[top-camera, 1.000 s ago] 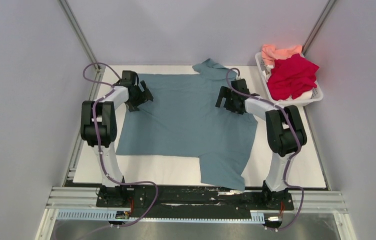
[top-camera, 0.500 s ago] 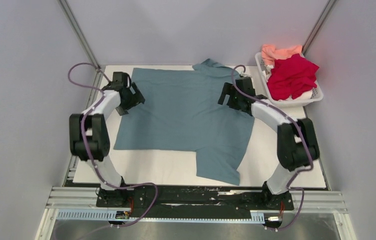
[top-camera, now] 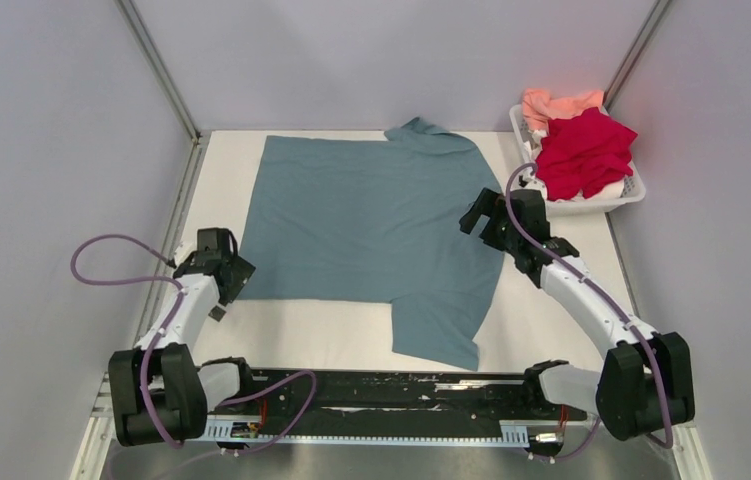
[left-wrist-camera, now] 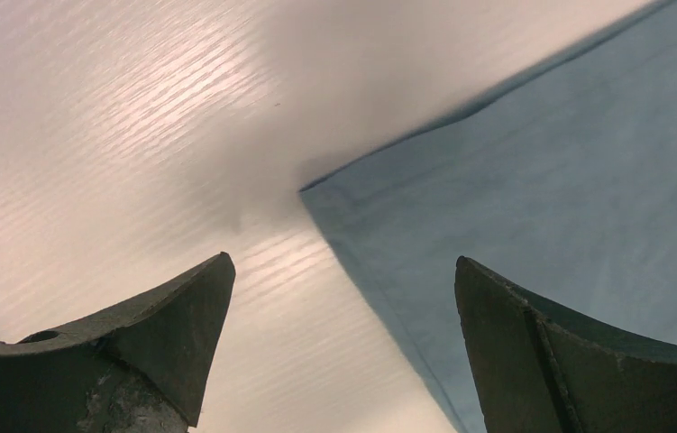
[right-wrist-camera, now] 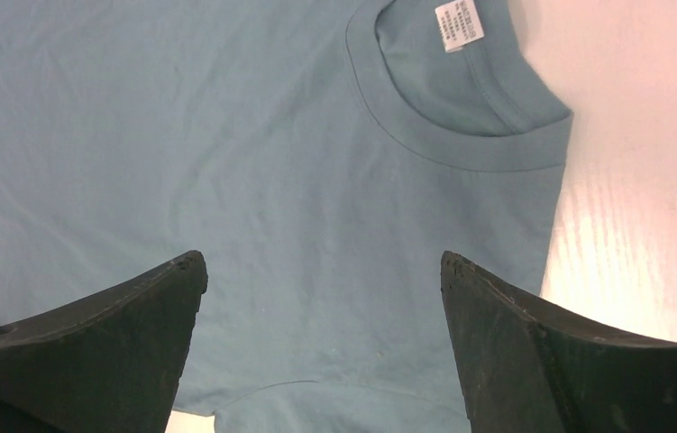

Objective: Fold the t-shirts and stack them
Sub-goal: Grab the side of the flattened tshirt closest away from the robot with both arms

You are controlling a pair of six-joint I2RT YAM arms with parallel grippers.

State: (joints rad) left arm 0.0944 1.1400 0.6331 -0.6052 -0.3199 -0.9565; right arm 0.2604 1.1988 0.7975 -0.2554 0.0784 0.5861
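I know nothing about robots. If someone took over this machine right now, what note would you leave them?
Left gripper: open, empty, at the teal t-shirt's near left corner.
Right gripper: open, empty, over that shirt's right edge.
Teal t-shirt lies spread flat on the table, unfolded.
Red t-shirt and pink t-shirt sit crumpled in the white basket.
Done: spreading. Left: fold all three, then stack.

Enclosure: white table with a faint ribbed sheen under soft, even light, closed in by a plain pale grey far wall, left wall and right wall, with slanting metal corner posts at far left and far right and an aluminium rail along the near edge.
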